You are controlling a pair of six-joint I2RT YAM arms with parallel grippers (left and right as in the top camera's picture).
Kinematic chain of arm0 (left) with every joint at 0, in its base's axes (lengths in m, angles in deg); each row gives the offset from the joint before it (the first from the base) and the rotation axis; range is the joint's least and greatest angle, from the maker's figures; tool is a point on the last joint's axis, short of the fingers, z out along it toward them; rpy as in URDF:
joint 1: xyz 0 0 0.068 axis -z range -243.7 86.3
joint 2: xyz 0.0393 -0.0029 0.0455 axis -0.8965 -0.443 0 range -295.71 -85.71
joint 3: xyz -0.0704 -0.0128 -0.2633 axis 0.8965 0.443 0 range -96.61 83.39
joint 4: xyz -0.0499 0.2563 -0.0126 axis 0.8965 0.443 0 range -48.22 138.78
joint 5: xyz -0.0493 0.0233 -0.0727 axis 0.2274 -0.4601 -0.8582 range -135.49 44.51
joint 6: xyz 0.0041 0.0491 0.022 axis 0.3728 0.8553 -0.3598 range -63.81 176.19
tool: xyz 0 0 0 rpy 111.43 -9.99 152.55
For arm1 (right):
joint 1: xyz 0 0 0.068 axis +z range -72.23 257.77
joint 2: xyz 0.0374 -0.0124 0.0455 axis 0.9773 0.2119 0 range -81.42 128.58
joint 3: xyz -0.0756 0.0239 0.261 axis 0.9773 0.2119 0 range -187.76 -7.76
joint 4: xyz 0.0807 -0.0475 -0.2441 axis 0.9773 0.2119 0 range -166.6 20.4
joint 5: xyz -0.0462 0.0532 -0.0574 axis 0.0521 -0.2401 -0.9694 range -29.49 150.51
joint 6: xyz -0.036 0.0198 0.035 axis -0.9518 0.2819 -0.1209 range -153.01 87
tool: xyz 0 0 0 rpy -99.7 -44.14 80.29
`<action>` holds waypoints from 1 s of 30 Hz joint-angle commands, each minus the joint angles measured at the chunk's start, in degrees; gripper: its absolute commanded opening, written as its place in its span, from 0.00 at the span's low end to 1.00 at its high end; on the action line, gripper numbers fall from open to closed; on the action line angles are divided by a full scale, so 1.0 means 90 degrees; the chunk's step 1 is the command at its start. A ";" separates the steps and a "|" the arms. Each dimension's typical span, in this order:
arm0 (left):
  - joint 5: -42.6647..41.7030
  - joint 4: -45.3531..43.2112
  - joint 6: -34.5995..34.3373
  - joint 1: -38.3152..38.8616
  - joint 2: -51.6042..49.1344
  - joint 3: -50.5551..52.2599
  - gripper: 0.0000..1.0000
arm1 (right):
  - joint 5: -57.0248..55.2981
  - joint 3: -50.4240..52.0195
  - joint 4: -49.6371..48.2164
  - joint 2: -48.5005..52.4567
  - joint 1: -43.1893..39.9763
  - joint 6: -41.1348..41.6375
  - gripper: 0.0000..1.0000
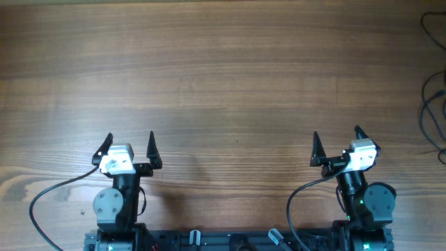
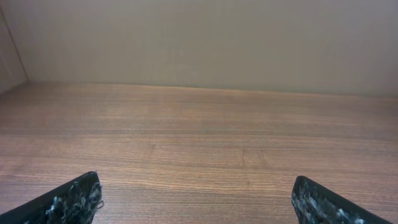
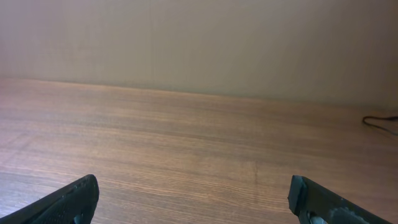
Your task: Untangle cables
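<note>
Wood table (image 1: 223, 70), L end effector (image 1: 130, 136), R end effector (image 1: 336, 132) low by near edge, jaws apart, cables (image 1: 424, 97) far right.

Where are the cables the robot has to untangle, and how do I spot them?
On the big wooden table, look at the far right edge, past the right gripper. The cables are thin black cords looping there, partly out of the picture. Unlike the thicker black wires at the front, they are not attached to an arm.

The left arm (image 1: 115, 202) and right arm (image 1: 352, 183) are black, with round grey joints (image 1: 110, 203), white wrist blocks (image 1: 117, 160), pointed black fingers (image 1: 152, 148) and looping black wires (image 1: 70, 180).
</note>
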 commanded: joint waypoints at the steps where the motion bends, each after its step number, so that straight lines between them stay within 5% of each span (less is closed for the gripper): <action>1: -0.0044 -0.0007 0.0100 -0.0039 0.0058 0.0036 1.00 | -0.0034 0.0036 0.0010 -0.0100 -0.0041 -0.0165 1.00; 30: -0.0044 -0.0007 0.0100 -0.0039 0.0058 0.0036 1.00 | -0.0012 0.0036 -0.0002 -0.0073 -0.0039 0.0000 1.00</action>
